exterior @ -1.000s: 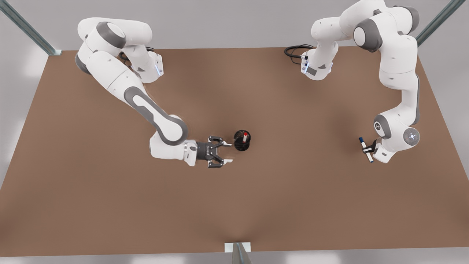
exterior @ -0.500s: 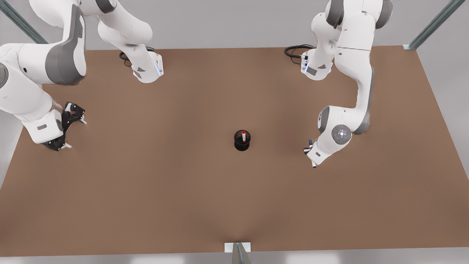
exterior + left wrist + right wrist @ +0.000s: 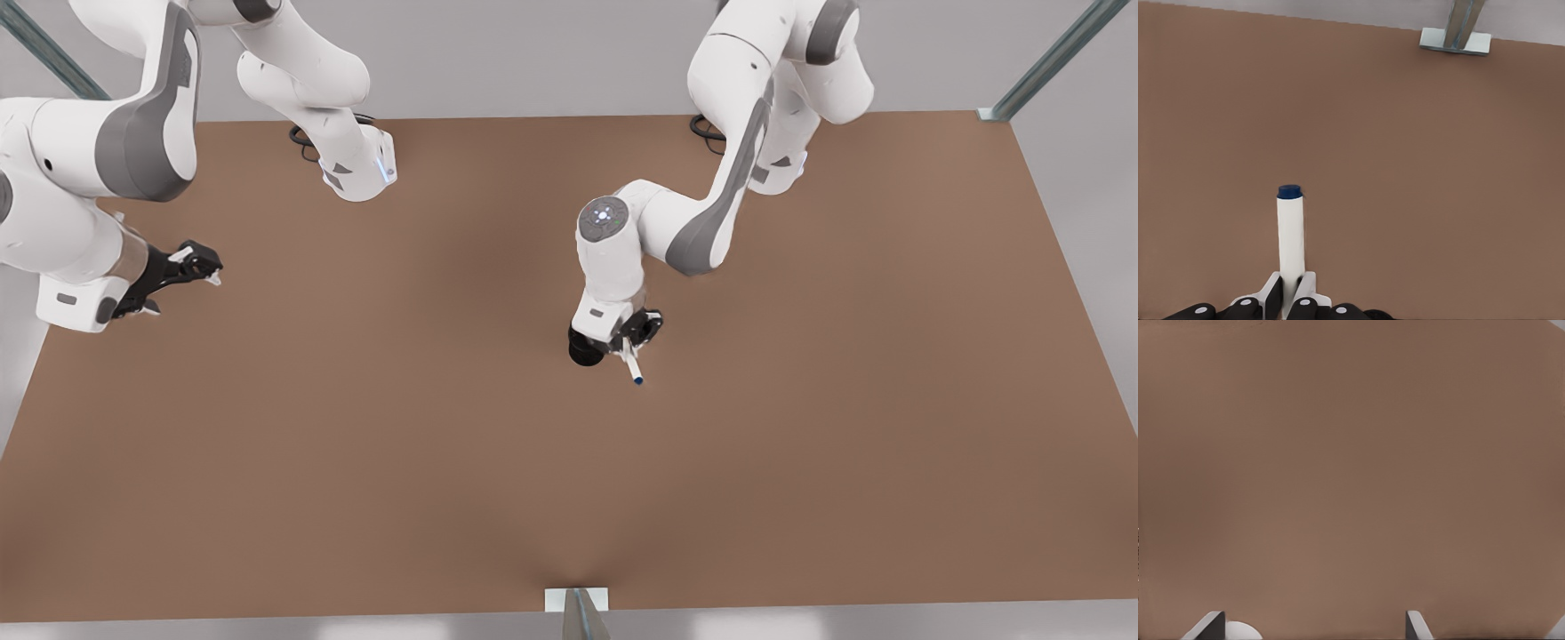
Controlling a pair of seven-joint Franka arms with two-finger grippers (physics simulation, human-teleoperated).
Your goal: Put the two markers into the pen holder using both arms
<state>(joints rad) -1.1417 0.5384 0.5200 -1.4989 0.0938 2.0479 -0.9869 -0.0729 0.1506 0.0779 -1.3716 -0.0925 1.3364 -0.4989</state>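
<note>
My left gripper (image 3: 633, 345) is shut on the blue-capped marker (image 3: 633, 366), whose white barrel (image 3: 1291, 233) sticks out past the fingertips, with the dark blue cap at the far end. This gripper (image 3: 1291, 288) hovers right at the black pen holder (image 3: 582, 354), which the wrist mostly covers; the marker tip lies just off the holder toward the front view's right. The red-capped marker is hidden. My right gripper (image 3: 182, 283) waits open near the table's edge at the front view's left, its fingertips (image 3: 1208, 625) wide apart over bare table.
The brown table (image 3: 569, 480) stretches wide around the holder. A metal post foot (image 3: 576, 600) sits at the front edge, also in the left wrist view (image 3: 1455, 41). Both arm bases (image 3: 356, 173) and black cables (image 3: 307, 142) stand at the back edge.
The left arm swung the blue-capped marker from the front view's right across to the pen holder. The right gripper drew back from the holder to the table's left edge and turned slightly.
</note>
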